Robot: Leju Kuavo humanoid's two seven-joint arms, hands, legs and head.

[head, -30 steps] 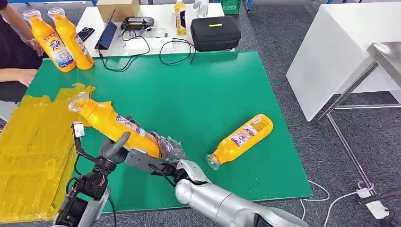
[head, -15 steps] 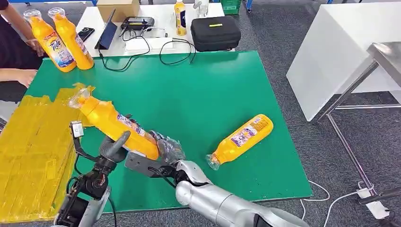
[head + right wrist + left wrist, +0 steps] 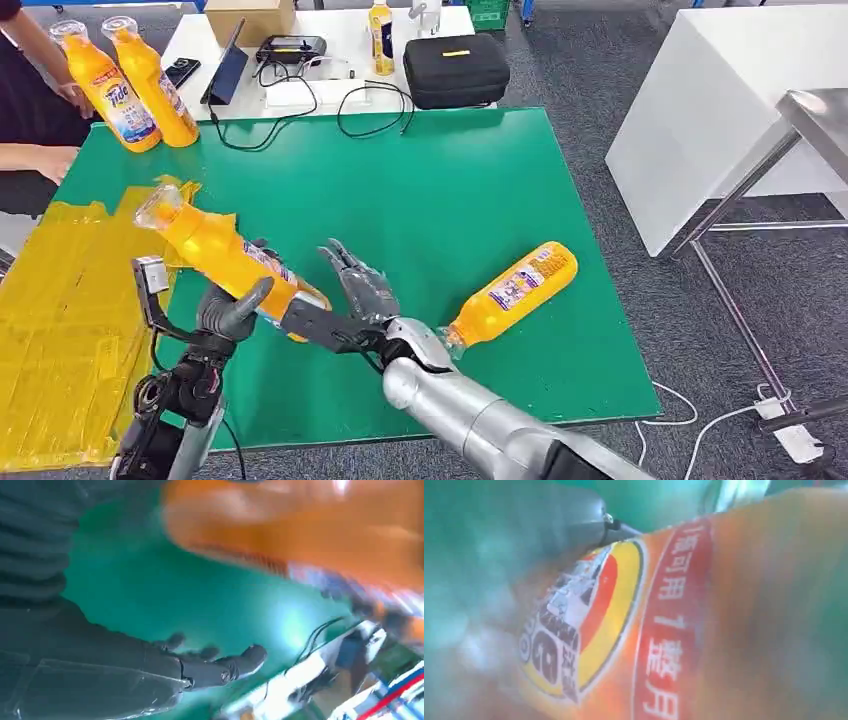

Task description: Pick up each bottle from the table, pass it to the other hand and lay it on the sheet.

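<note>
The left hand (image 3: 232,308) gripped an orange bottle (image 3: 222,257) around its body and held it tilted above the green table (image 3: 420,190), cap toward the yellow sheet (image 3: 70,310). Up close its label (image 3: 589,625) carried red bands of Chinese characters. The right hand (image 3: 358,290) stood just beside the bottle's base, fingers spread, holding nothing. A second bottle (image 3: 512,290) lay on its side nearby. At the far corner a person sat beside two upright bottles (image 3: 130,80), one reading "Tide".
</note>
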